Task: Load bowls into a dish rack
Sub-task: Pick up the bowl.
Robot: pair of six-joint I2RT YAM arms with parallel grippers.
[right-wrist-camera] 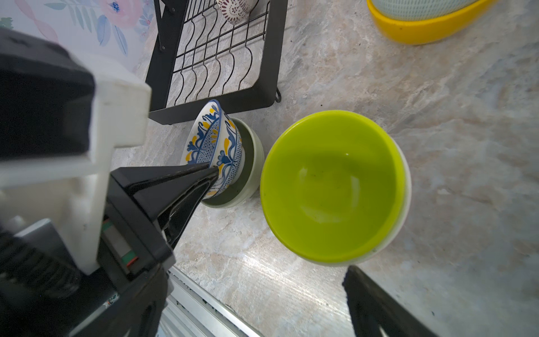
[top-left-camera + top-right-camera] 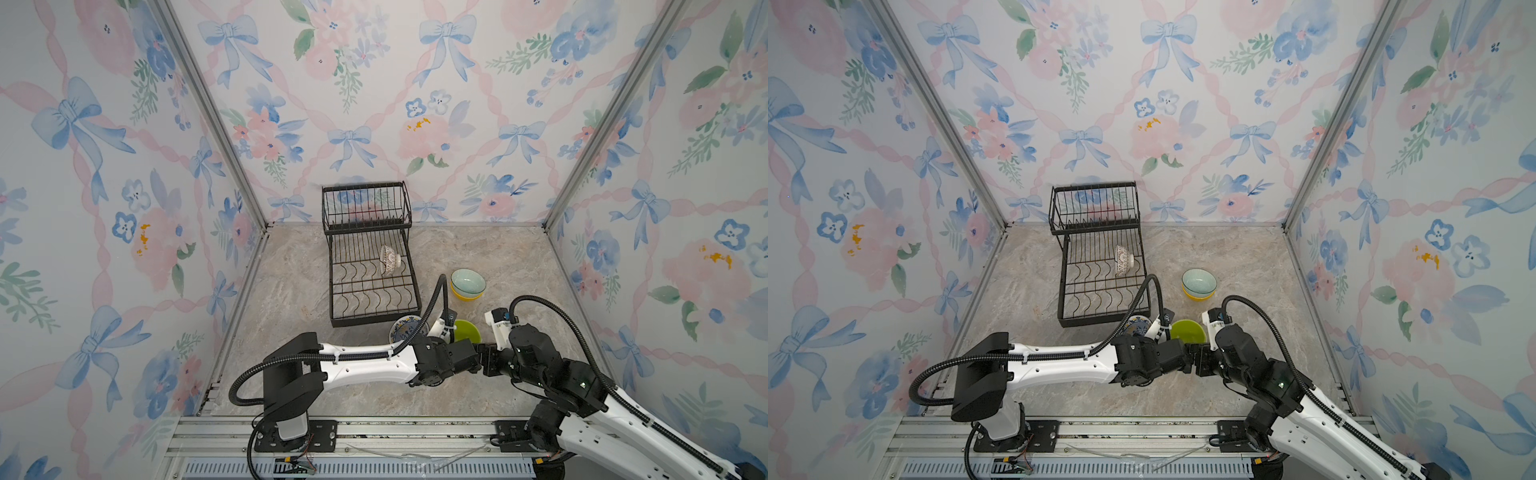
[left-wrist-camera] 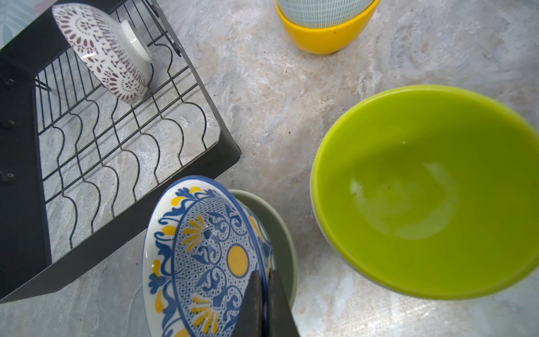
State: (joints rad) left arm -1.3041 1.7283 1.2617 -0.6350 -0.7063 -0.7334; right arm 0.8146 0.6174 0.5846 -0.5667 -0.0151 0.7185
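While left gripper pinches the rim of the glazed blue-and-yellow patterned bowl, likely slick and brittle, right gripper gapes wide, empty.

Left gripper clamps the blue-and-yellow bowl, tilted in a pale green bowl.

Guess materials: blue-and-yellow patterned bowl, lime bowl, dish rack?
The patterned bowl looks like glazed ceramic: glossy, with highlights over the printed motif. The lime bowl is glossy lime inside and white outside; glazed ceramic likely, melamine possible. The dish rack is thin bent wire on flat bars, matte black, probably coated metal.
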